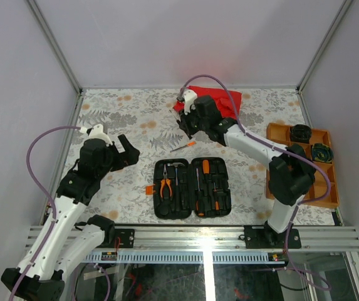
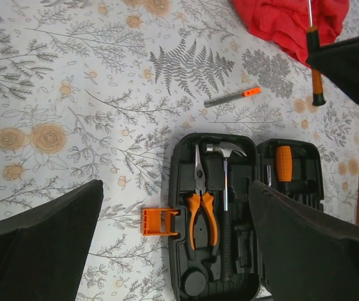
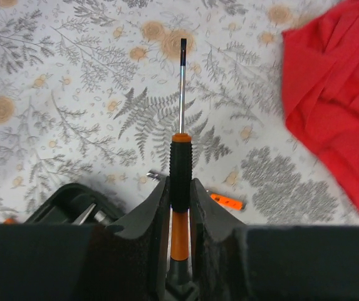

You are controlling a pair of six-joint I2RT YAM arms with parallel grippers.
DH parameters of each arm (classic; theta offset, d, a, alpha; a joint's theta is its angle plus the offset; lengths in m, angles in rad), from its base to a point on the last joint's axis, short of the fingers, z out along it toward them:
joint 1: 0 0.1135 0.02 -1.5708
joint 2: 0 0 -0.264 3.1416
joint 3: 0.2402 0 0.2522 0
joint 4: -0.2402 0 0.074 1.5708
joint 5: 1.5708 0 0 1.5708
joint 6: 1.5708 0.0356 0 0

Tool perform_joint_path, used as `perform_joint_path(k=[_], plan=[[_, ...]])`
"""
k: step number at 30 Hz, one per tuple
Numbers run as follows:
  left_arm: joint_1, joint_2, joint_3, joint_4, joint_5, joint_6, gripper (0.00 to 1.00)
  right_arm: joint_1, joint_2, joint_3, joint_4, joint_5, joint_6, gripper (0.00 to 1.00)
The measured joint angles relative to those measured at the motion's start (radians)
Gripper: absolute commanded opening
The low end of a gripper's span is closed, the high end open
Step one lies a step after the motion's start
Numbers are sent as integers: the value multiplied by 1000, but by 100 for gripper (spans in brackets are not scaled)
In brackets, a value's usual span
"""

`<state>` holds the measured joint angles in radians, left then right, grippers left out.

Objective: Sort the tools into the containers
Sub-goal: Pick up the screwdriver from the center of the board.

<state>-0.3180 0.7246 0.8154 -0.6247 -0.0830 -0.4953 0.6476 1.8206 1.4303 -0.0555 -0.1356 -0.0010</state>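
Right jaws clench a screwdriver (tip forward); left jaws gape, apparently hovering near the case.

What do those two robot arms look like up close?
The left arm and right arm have white tubular links and chunky black joints. The left claw and right claw are black, two-fingered. A lilac cable loops off each.

The black case lies open and flat on the table, near the front edge. Its left half holds the pliers and a hammer; its right half holds screwdrivers. A thin loose tool lies just behind the case. The orange tray sits at the right edge. The left hand is left of the case; the right hand is beside the red cloth.
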Motion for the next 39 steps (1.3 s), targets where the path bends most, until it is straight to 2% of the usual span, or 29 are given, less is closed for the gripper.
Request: perform_joint_path(k=[3,10,20,29,39], plan=[[0,18,0,16,39,-6,92,0,-62,-117,74,-8,106,0],[-39,72,-16,80,122,-38,94,0,-211,-362,230,-72,371,0],[-267,150,-41,222,125,-87,93,0,-420,-629,393,-61,673,0],[-452,231,-93,422,174,-114,90,0,-584,-859,554,-15,920,0],[-513,348,-95,558,200,-125,77,0,-621,-938,748,-47,1104,0]])
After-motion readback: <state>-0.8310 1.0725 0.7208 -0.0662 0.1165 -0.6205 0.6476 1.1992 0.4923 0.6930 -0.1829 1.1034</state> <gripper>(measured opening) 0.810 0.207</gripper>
